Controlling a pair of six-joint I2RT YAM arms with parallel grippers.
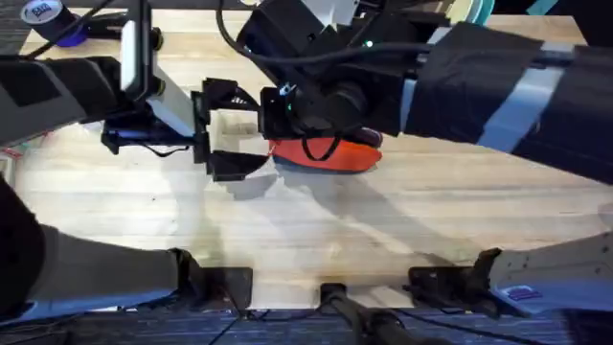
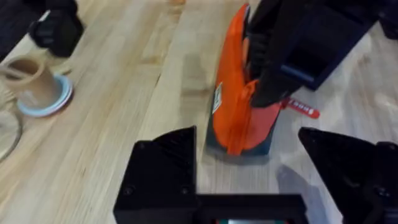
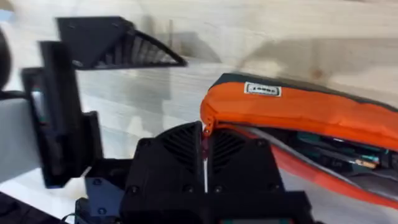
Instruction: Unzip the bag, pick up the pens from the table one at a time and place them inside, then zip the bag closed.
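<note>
Light wooden plank bench under even light. Dark grey carpet beyond its far edge. A blue tape roll lies at the far left corner.

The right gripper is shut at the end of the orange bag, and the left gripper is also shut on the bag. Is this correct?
Not quite. The right gripper is shut at the end of the orange bag, but the left gripper is open, with the bag's end just beyond its fingertips, untouched. The left wrist view shows this.

Matt cloth bag; wood table
</note>
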